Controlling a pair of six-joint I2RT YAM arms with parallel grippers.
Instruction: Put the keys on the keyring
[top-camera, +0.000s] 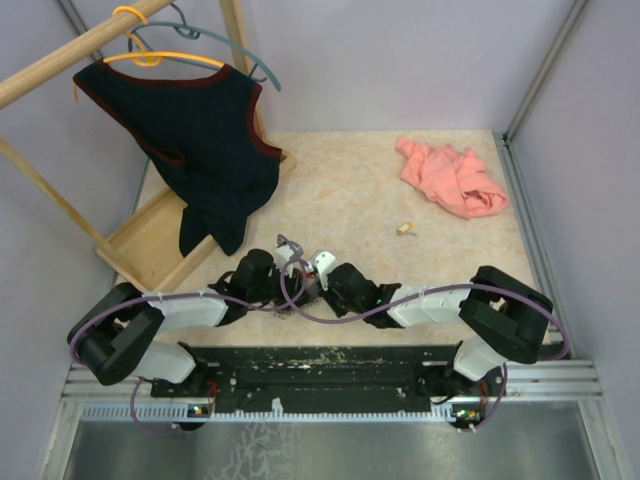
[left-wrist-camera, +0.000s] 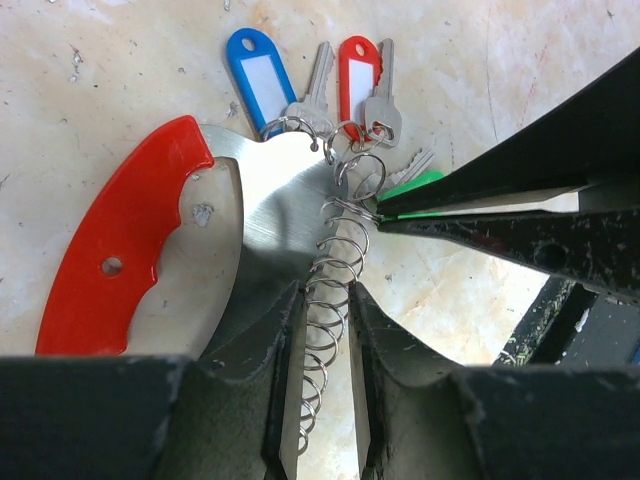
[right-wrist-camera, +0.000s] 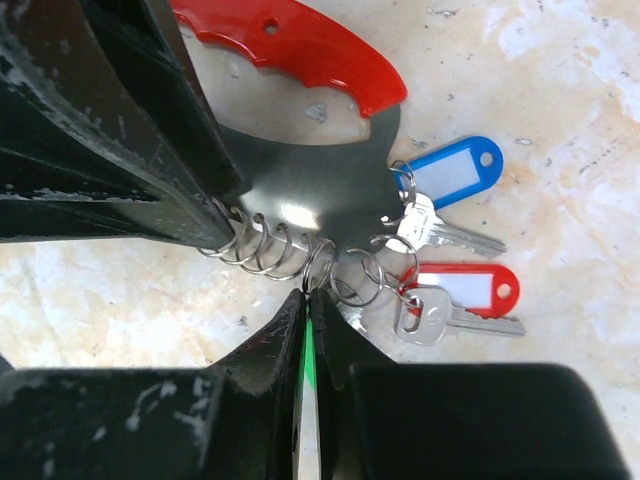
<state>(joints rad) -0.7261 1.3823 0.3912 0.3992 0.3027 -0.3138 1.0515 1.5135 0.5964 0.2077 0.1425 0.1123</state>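
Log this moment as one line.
left gripper: shut on keyring | right gripper: shut on green tag, tips at keyring | blue-tag key, red-tag key: flat on table beside keyring

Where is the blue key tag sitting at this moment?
In the left wrist view the blue tag lies on the table at top centre-left, just left of the red tag and just beyond the red-handled steel plate.

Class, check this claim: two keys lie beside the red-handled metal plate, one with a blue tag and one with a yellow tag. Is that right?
No. The second tag is red, not yellow, as the left wrist view shows. The blue tag and the red-handled metal plate are as stated.
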